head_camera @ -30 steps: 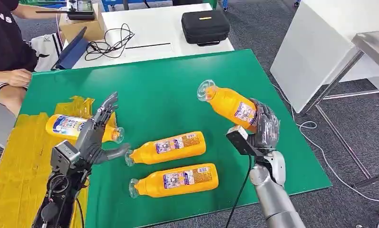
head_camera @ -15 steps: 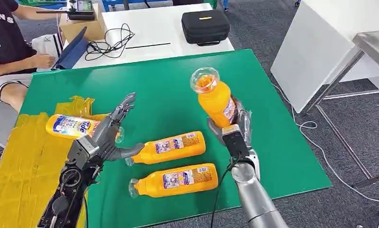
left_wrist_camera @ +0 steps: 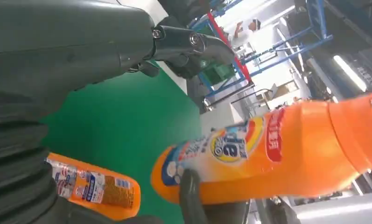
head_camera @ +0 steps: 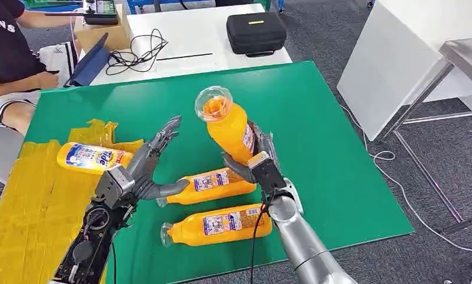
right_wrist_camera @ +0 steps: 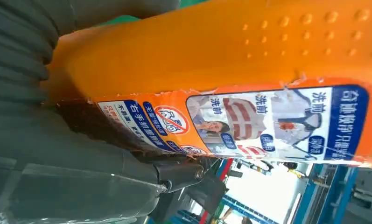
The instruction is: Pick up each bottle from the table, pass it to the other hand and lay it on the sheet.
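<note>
We take the green worktop point(head_camera: 316, 118) as landmark. At its left edge lies the yellow sheet point(head_camera: 26, 207), and one bottle point(head_camera: 91, 158) already lies flat on it, cap end pointing toward the worktop middle.

Just worktop-side of the sheet, the left hand point(head_camera: 144, 171) hangs wide, fingers spread and thumb out, holding nothing. In the left wrist view the held bottle point(left_wrist_camera: 277, 149) sits close ahead of its fingers point(left_wrist_camera: 193, 46), apart from them.

Over the worktop middle, the right hand point(head_camera: 254, 163) grips a bottle point(head_camera: 227, 127) by its lower body, tilted near upright with the clear cap up. The right wrist view shows its label point(right_wrist_camera: 268, 121) pressed against the palm.

On the worktop, toward the near edge below both hands, two more bottles lie flat side by side: one point(head_camera: 212, 183) and, nearer the edge, another point(head_camera: 218, 226).

Contents: hidden, as all four bottles are opaque orange plastic, caps on. We judge they could be heavy and slick.

Risks, as we see it:
- The handover is not yet made. If the right hand lets go before the left closes, the bottle drops onto the two lying below and may roll off the near edge.
- The grip is low on a tall bottle, so it could tip out.
- The left thumb sits just beside the upper lying bottle and could nudge it.
</note>
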Controlling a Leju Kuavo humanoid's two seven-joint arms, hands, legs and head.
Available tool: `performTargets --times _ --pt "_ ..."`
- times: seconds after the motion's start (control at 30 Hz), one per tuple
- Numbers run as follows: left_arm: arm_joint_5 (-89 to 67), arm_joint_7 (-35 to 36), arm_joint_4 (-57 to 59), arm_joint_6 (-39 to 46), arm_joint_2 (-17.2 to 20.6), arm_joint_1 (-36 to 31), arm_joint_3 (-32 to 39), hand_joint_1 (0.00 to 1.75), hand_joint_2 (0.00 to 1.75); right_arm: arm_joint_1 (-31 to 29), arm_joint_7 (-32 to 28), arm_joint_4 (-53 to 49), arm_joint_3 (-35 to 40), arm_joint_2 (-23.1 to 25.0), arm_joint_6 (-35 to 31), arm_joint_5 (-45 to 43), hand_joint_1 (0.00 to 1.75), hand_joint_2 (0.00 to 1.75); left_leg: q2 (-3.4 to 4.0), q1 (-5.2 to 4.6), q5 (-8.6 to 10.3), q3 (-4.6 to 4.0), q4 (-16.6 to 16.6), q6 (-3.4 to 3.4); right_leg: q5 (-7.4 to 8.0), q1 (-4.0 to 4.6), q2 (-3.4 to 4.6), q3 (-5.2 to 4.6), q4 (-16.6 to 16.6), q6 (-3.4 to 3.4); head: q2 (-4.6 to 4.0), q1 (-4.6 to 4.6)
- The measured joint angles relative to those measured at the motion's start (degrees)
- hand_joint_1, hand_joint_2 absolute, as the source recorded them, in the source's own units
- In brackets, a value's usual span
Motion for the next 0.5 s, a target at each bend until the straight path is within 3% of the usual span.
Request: performTargets --times 0.17,0.5 --pt "0.2 0.0 0.4 0.2 0.0 0.0 -0.4 0.0 1.75 -0.4 -0.1 1.1 0.6 0.0 0.1 -0.2 1.75 1.75 -0.01 -0.01 0.0 -0.01 0.0 0.0 0.0 -0.01 0.0 0.0 0.0 0.0 0.0 0.0" --pt "1.1 -0.2 1.5 0.3 -0.4 -1.1 -0.5 0.0 1.75 -3.4 -1.0 5.8 4.8 0.7 6.6 -0.3 1.75 1.75 0.03 0.01 0.0 0.0 0.0 0.0 0.0 0.01 0.01 0.0 0.0 0.0 0.0 0.0"
